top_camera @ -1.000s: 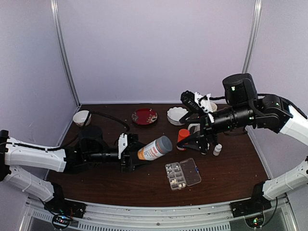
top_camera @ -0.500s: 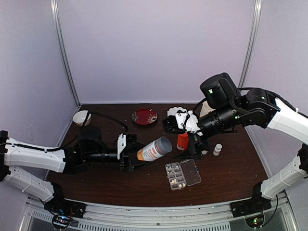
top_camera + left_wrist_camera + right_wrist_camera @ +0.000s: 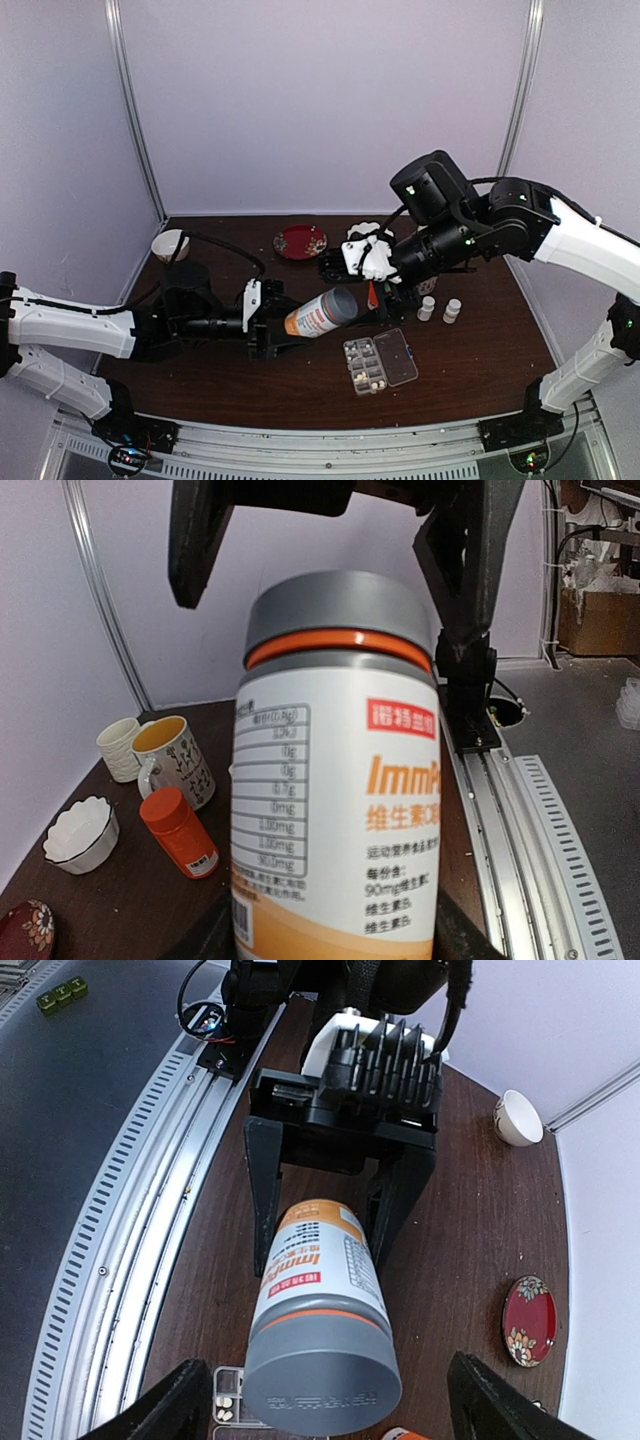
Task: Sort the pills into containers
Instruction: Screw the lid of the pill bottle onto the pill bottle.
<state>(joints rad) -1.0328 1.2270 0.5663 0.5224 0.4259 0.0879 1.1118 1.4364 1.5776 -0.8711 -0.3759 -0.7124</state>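
While the left arm stretches low over the table, left gripper [image 3: 272, 325] clamped around the tilted grey-capped bottle [image 3: 320, 312], the right arm bends down, right gripper [image 3: 335, 1400] spread wide either side of the cap [image 3: 322, 1375]. The pills [image 3: 375, 381] lie in the open pill box [image 3: 366, 364] near the bottle.

The grey-capped bottle [image 3: 335, 780] fills the left wrist view. Its base runs off the lower edge, and it hides all but dark slivers of the left pincer [image 3: 283, 325]. A red saucer [image 3: 18, 932] is cut by the corner. The right wrist view catches only a corner of the pill box [image 3: 228, 1407], and the fingers [image 3: 175, 1405] of the right pincer [image 3: 325, 1362] are cropped there. From above, the orange-capped bottle [image 3: 374, 292] sits mostly behind that pincer, and the pills [image 3: 376, 381] are too small to count.
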